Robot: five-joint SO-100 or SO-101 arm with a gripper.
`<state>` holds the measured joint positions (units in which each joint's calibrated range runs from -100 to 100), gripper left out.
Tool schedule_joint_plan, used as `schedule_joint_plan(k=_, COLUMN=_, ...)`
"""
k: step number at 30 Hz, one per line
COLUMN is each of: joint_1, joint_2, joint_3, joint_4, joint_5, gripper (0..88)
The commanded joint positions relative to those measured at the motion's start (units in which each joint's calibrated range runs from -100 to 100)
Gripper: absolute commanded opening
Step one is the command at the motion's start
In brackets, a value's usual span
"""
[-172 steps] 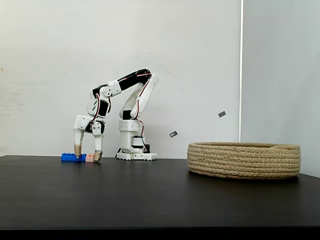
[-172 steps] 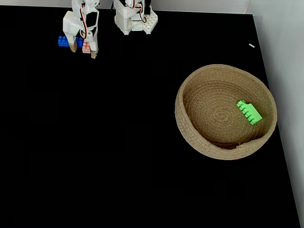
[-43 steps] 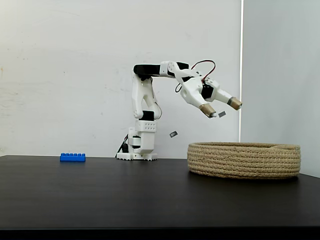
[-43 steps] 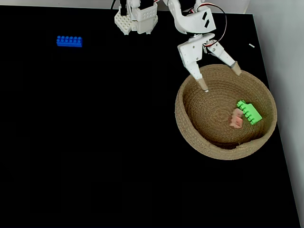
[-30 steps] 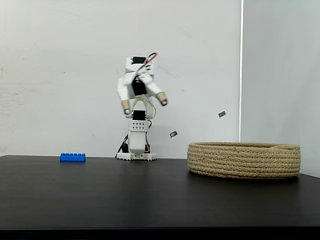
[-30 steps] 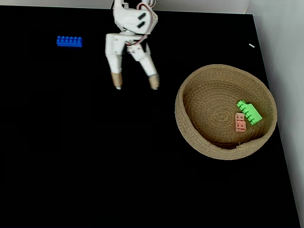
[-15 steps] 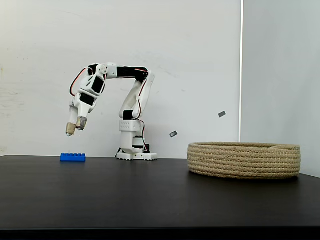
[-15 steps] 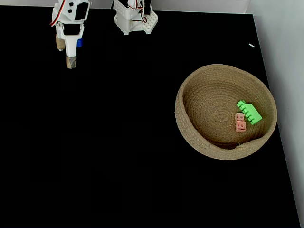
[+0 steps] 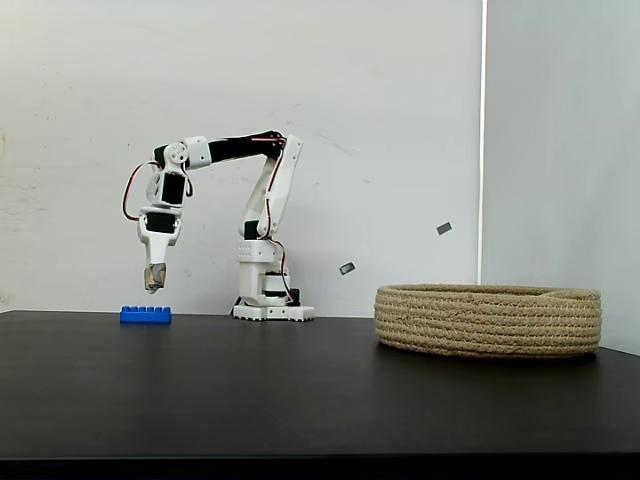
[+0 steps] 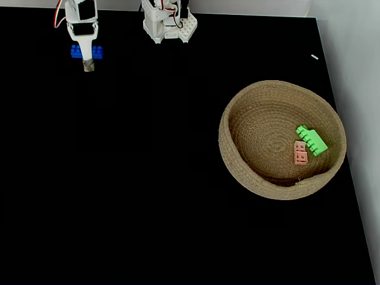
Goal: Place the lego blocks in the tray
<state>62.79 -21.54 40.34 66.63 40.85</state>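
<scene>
A long blue studded brick, a green brick, a pale pink brick, a coiled tan rope basket, a plain black surface.

From above, the pincer covers the middle of the blue brick near the worktop's far left corner. Seen side-on, its fingers overlap, so their spacing cannot be told.
</scene>
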Motion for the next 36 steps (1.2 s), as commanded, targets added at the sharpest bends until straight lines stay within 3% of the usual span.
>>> schedule_joint_plan(k=1, joint_1=1.93, joint_2=-2.27, joint_3=-2.18, joint_4=2.22, joint_5=0.98, gripper=30.6)
schedule_joint_plan(k=36, joint_1=10.09, joint_2=7.70, joint_3=1.93, joint_4=-4.53, joint_5=4.49, gripper=26.6)
